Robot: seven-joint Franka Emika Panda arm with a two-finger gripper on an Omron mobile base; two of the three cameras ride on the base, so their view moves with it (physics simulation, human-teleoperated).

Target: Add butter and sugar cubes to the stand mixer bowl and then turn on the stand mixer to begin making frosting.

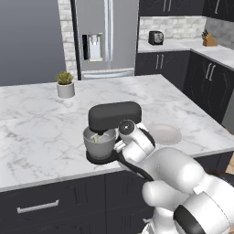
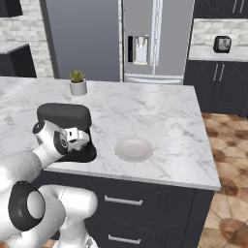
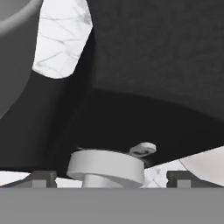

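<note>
The gripper point(image 3: 109, 179) stands wide open, holding nothing, right against the side of the stand mixer point(image 1: 114, 116) (its grey knob point(image 3: 106, 167) sits between the fingertips); the stand mixer bowl point(image 1: 99, 140) sits under the head; beyond, a white plate point(image 2: 133, 149) on the marble counter point(image 1: 36, 132).

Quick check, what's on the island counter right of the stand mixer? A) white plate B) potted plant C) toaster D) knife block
A: a round white plate lies flat on the marble beside the stand mixer; the potted plant stands behind the mixer near the counter's far edge.
</note>
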